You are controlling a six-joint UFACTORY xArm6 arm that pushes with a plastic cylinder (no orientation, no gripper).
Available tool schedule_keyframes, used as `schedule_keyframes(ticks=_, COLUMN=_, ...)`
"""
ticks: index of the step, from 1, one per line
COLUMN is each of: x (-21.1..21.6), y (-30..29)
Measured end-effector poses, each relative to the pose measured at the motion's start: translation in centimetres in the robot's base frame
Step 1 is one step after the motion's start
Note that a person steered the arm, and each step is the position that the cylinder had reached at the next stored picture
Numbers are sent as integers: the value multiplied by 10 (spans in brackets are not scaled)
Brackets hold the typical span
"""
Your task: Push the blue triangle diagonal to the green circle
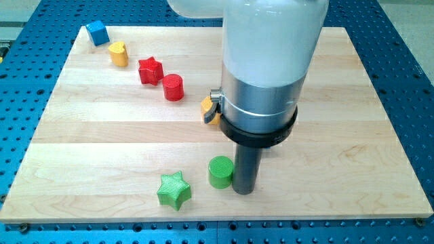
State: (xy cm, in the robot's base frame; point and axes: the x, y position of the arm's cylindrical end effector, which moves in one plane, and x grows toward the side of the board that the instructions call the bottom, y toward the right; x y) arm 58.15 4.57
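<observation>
The green circle [220, 171] lies near the view's bottom centre. My tip [243, 192] is right beside it on its right, touching or almost touching it. No blue triangle can be made out; the wide arm body [271, 61] hides the board's middle and top behind it. The only blue block showing is a blue cube-like block [97, 32] at the board's top left corner, far from my tip.
A green star [174, 190] lies left of the green circle. A yellow heart [119, 53], a red star [150, 70] and a red cylinder [173, 87] run diagonally from the top left. A yellow block [207, 108] is partly hidden by the arm.
</observation>
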Motion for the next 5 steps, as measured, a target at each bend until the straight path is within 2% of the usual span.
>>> schedule_keyframes(ticks=3, x=-10, y=-49)
schedule_keyframes(ticks=5, x=-78, y=5)
